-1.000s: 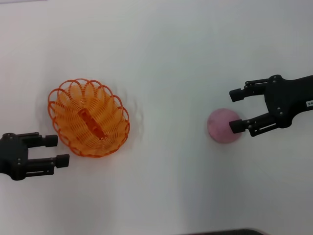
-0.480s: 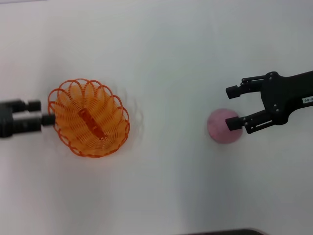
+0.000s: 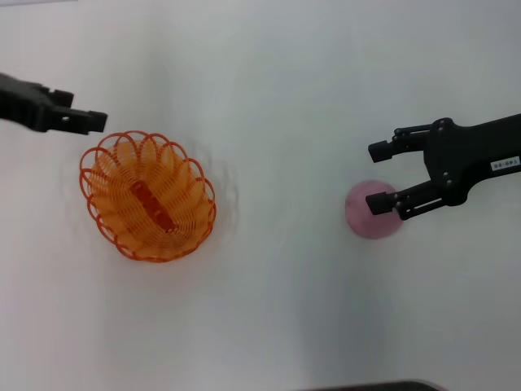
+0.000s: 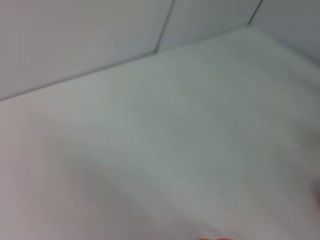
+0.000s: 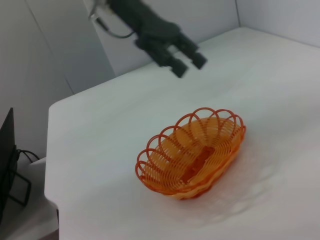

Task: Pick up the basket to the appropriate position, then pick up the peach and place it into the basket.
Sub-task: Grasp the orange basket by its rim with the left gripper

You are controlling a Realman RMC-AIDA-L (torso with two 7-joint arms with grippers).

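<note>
The orange wire basket (image 3: pixel 146 195) sits on the white table at the left; it also shows in the right wrist view (image 5: pixel 192 155). My left gripper (image 3: pixel 94 120) is open and empty, just beyond the basket's far left rim, apart from it; it also shows in the right wrist view (image 5: pixel 188 65). The pink peach (image 3: pixel 362 218) lies on the table at the right. My right gripper (image 3: pixel 375 177) is open beside the peach's far right side, its near finger over the peach's top. I cannot tell whether it touches the peach.
The white table (image 3: pixel 269 98) fills the head view. The left wrist view shows only bare table (image 4: pixel 175 150) and grey wall panels (image 4: pixel 75 35). The table's corner and edge (image 5: pixel 50 150) show in the right wrist view, with a dark stand beyond.
My left gripper has swung from the basket's near left side, past its left rim, to beyond its far left rim. My right gripper has edged left over the peach.
</note>
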